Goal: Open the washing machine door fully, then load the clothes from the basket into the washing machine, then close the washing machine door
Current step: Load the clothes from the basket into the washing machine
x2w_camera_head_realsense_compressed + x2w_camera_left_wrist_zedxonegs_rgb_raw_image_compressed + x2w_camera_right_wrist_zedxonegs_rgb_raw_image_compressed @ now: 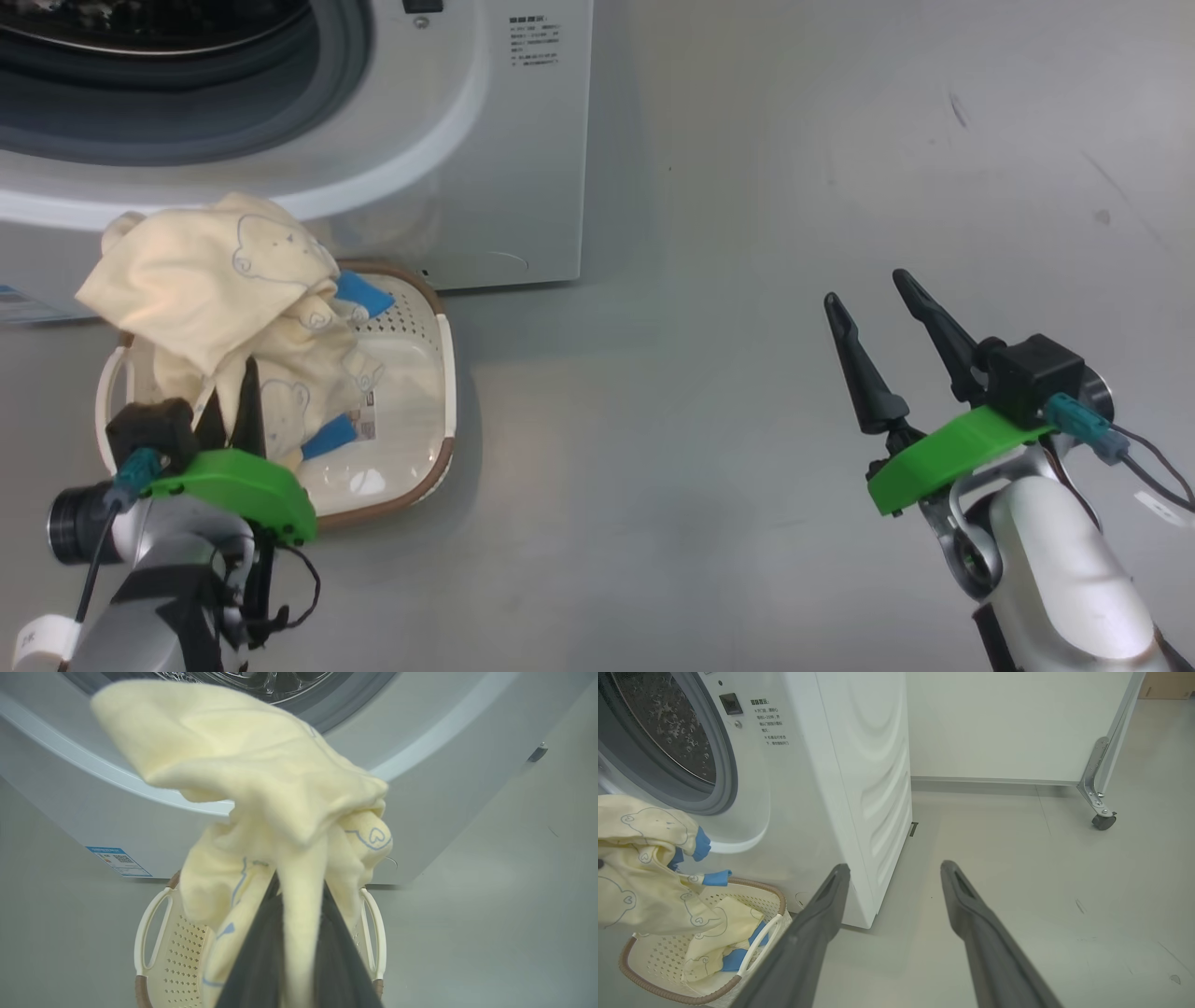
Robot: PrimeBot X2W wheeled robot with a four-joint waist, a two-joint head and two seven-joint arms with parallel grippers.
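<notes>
- My left pincer (231, 397) grips a bunch of the clothes (201, 275) above the basket (446, 373), in front of the washing machine (467, 140).
- I see my right pincer (865, 289) spread wide and empty over the floor (709, 420).

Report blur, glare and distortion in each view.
Left wrist view: the pale yellow soft garment and that arm's dark fingers are blurred. Head view: white glare on the cream plastic basket's floor. Right wrist view: the big white washing machine's corner edge slants.
</notes>
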